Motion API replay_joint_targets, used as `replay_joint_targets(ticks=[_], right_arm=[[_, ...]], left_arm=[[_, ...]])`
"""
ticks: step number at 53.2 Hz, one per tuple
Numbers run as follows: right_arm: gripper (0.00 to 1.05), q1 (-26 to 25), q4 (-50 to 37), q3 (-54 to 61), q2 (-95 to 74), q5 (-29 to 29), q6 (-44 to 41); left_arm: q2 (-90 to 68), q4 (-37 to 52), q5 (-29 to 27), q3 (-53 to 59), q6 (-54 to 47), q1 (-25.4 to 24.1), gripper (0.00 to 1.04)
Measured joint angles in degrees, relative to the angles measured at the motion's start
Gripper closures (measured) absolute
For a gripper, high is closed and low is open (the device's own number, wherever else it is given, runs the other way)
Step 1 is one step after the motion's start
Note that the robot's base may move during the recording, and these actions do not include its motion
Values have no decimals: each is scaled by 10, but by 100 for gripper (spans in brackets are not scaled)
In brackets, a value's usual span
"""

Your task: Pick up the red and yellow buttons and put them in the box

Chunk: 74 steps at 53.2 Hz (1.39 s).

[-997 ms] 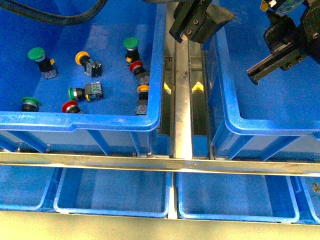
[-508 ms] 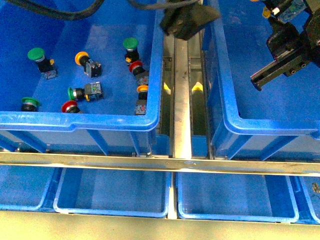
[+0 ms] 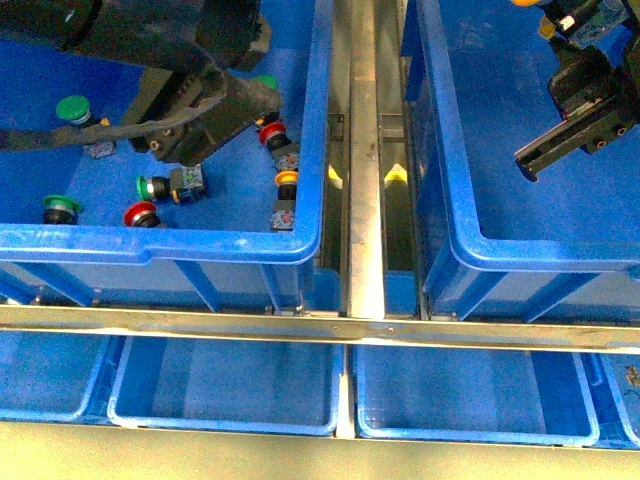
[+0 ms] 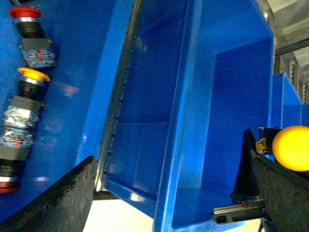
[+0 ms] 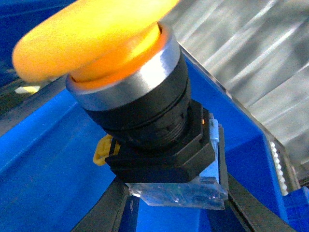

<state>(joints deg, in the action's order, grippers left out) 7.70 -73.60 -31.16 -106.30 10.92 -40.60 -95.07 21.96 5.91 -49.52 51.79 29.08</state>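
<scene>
My right gripper (image 3: 565, 30) hangs over the box (image 3: 540, 255), the deep blue crate on the right, shut on a yellow button (image 5: 111, 63) by its clear base. Only an orange sliver of that cap (image 3: 525, 2) shows at the top edge of the front view. My left gripper (image 3: 195, 130) is open and high over the left crate (image 3: 160, 245), above the loose switches. There a red button (image 3: 272, 133), a yellow button (image 3: 287, 178) and another red button (image 3: 140, 213) lie on the floor. The left wrist view shows a red cap (image 4: 23, 12), a yellow cap (image 4: 33, 75) and the box wall (image 4: 212, 96).
Green-capped switches (image 3: 72, 108) (image 3: 152, 186) (image 3: 58, 207) lie among the others in the left crate. A metal rail (image 3: 365, 150) runs between the two crates. Shallow blue trays (image 3: 225, 385) sit in a row below the front bar.
My left arm swung from above the centre rail to above the left crate and now covers some switches there. My right gripper drifted slightly right with the yellow button.
</scene>
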Motion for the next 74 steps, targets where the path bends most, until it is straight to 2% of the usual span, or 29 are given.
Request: replay_joint_targets(ticks=[10, 20, 33, 40, 44, 50, 53, 57, 60, 66, 74], right_arm=[[73, -8, 16, 0, 12, -5, 0], [73, -22, 37, -1, 31, -11, 4], [73, -43, 76, 0, 74, -29, 18], [73, -53, 109, 8, 121, -40, 28], [73, -57, 135, 19, 155, -49, 38], [73, -61, 156, 32, 185, -57, 46], [73, -65, 170, 41, 203, -63, 48], [73, -72, 188, 52, 224, -68, 53], [73, -80, 207, 59, 241, -69, 55], [73, -94, 235, 76, 269, -84, 62], [73, -104, 252, 88, 284, -99, 66]], left_arm=[[51, -10, -17, 58, -58, -19, 8], [116, -25, -59, 135, -133, -55, 8], [292, -83, -145, 258, -242, -67, 8], [457, -180, -216, 336, -267, -33, 8], [551, -260, -267, 367, -251, 2, 8], [635, -324, -345, 385, -235, 60, 9], [689, -226, -408, 432, -284, 89, 17], [749, -118, -419, 482, -360, 87, 28], [789, -84, -408, 483, -412, 71, 37], [848, -121, -353, 484, -474, 15, 55], [894, -167, -284, 484, -500, -56, 78]])
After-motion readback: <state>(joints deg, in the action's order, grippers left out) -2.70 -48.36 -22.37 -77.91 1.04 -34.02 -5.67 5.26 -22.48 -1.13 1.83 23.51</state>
